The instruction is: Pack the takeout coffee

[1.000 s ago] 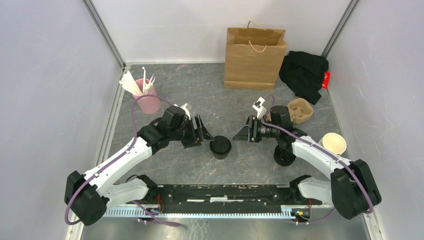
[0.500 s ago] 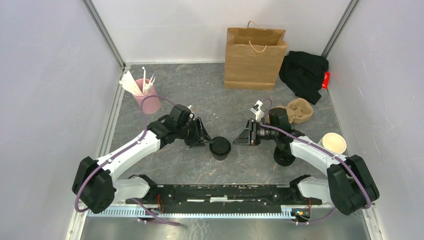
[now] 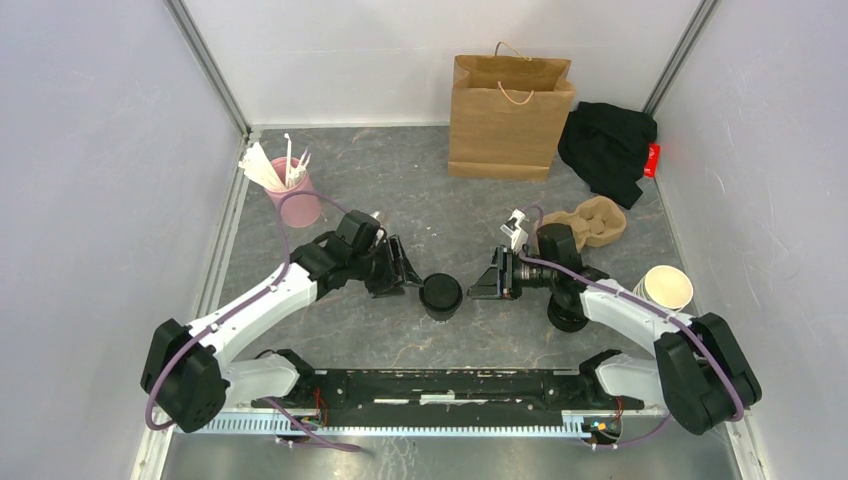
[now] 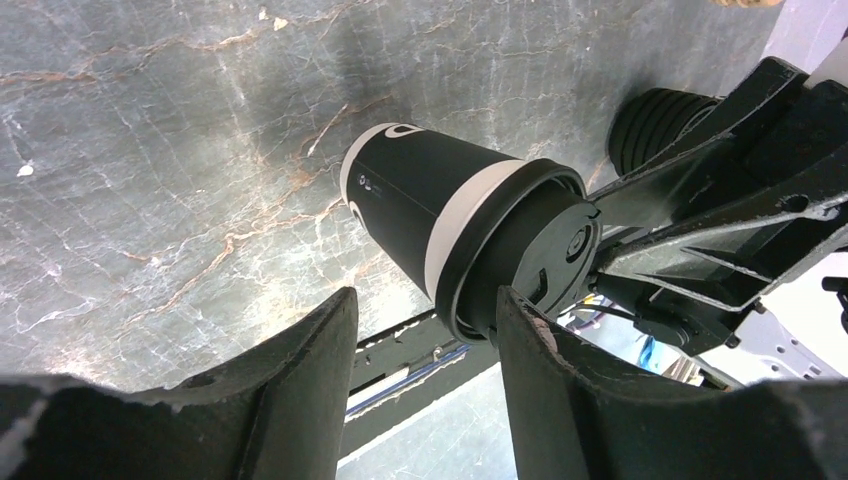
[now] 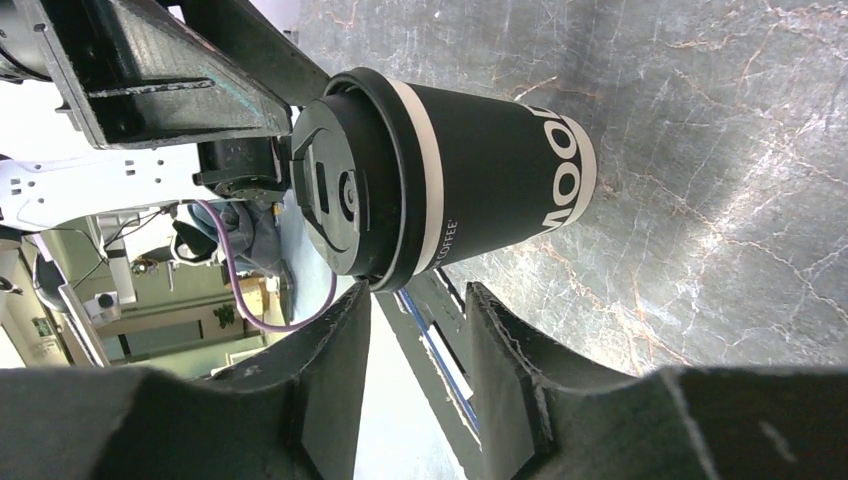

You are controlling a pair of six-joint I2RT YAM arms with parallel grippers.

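The takeout coffee [image 3: 440, 295], a dark paper cup with a white band and a black dome lid, stands upright on the grey marbled table between the two arms. My left gripper [image 3: 404, 273] sits just left of it and my right gripper [image 3: 482, 284] just right of it, both level with the lid. In the left wrist view the coffee [image 4: 430, 195] lies just past my open left gripper [image 4: 425, 330], its lid at the right fingertip [image 4: 530, 330]. In the right wrist view the coffee [image 5: 480, 170] is just beyond my open right gripper [image 5: 418, 310]. Neither holds anything.
A brown paper bag [image 3: 510, 115] stands at the back, a black cloth [image 3: 607, 148] beside it. A pink cup of stirrers [image 3: 295, 195] is back left. Right of the coffee are a cardboard carrier [image 3: 597, 220], a stack of black lids [image 3: 568, 312] and cream-rimmed cups [image 3: 667, 288].
Both grippers have come down a little on either side of the coffee and their jaws have narrowed. The coffee has not moved.
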